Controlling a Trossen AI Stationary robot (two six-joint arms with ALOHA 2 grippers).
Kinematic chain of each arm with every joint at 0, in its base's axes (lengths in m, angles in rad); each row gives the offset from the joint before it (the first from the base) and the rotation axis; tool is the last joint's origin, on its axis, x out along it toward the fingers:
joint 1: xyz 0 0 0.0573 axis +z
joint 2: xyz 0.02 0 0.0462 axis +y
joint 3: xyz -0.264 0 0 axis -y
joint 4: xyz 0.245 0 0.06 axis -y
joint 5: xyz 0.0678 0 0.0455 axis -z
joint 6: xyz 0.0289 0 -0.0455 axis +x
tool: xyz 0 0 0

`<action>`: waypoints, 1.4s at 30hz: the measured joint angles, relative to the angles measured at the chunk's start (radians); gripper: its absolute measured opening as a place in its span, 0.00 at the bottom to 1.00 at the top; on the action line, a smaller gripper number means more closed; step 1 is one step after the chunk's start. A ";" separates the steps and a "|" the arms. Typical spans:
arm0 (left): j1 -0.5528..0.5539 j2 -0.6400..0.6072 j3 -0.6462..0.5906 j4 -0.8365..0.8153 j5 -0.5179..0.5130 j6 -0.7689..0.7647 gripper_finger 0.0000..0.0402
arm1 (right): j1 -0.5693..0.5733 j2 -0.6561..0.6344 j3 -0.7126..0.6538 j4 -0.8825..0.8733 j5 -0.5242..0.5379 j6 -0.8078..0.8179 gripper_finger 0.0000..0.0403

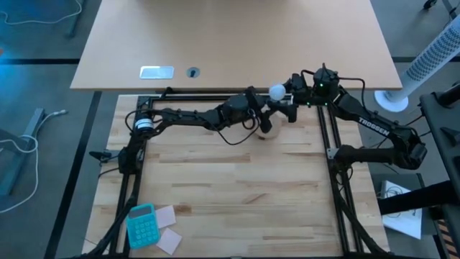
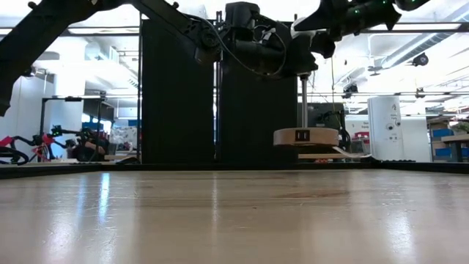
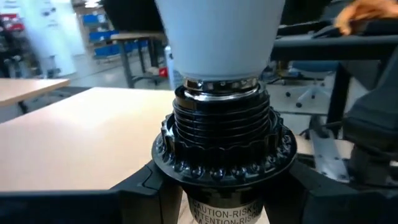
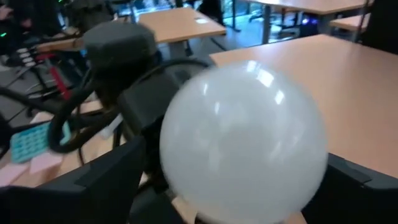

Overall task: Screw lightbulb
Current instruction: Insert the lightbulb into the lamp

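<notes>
The left gripper [image 1: 263, 109] is clamped on the black socket [image 3: 221, 140] just below the lightbulb [image 1: 277, 92]. The lightbulb sits in that socket. Behind it, the right gripper [image 1: 291, 88] flanks the globe, jaws apart.

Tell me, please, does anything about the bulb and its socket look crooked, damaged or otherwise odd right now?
Nothing stands out. The lightbulb sits straight in the black socket, with no crack or tilt visible. The left gripper is shut on the socket below it, and the right gripper has its jaws spread around the white globe.
</notes>
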 joint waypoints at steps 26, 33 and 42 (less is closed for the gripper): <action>-0.059 -0.009 -0.007 0.031 0.215 -0.009 0.39 | -0.006 -0.085 0.001 -0.002 -0.338 -0.050 0.87; -0.072 -0.024 -0.007 0.040 0.222 -0.012 0.39 | -0.006 -0.093 0.001 -0.010 -0.368 -0.058 0.87; -0.074 -0.025 -0.007 0.039 0.220 -0.020 0.39 | -0.006 -0.098 0.001 0.001 -0.384 -0.059 0.87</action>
